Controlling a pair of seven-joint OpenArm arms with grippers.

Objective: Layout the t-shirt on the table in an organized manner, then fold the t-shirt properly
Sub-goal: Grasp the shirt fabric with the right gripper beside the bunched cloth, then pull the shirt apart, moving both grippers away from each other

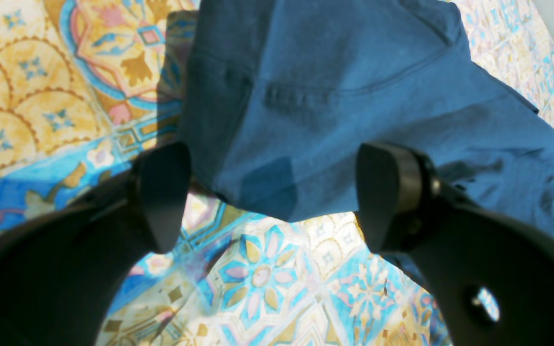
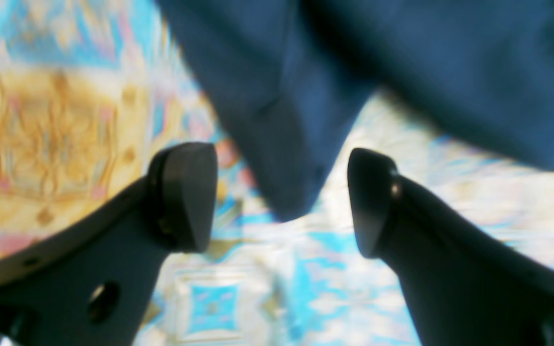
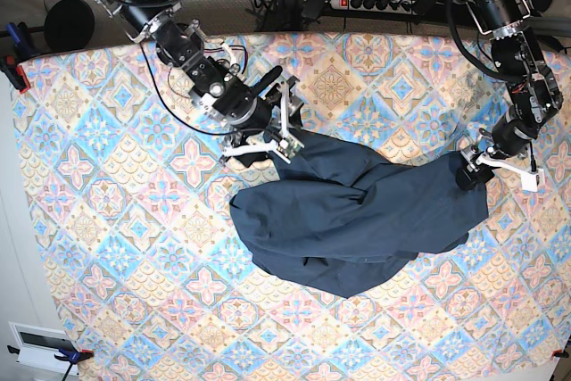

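Your right arm's fingers (image 2: pixel 282 197) are spread apart, empty, by a cloth tip. Your left arm's fingers (image 1: pixel 272 197) are wide too, holding nothing. The t-shirt (image 3: pixel 357 216) lies bunched mid-table (image 3: pixel 107 220), so it needs spreading out.

The t-shirt (image 3: pixel 352 220) lies rumpled across the middle of the table (image 3: pixel 107 220), and bare patterned cloth lies open on every side of it. The right gripper (image 3: pixel 281 127) stands over the shirt's upper corner, the left gripper (image 3: pixel 470 171) over its right end. Cables and the arms crowd the back edge.
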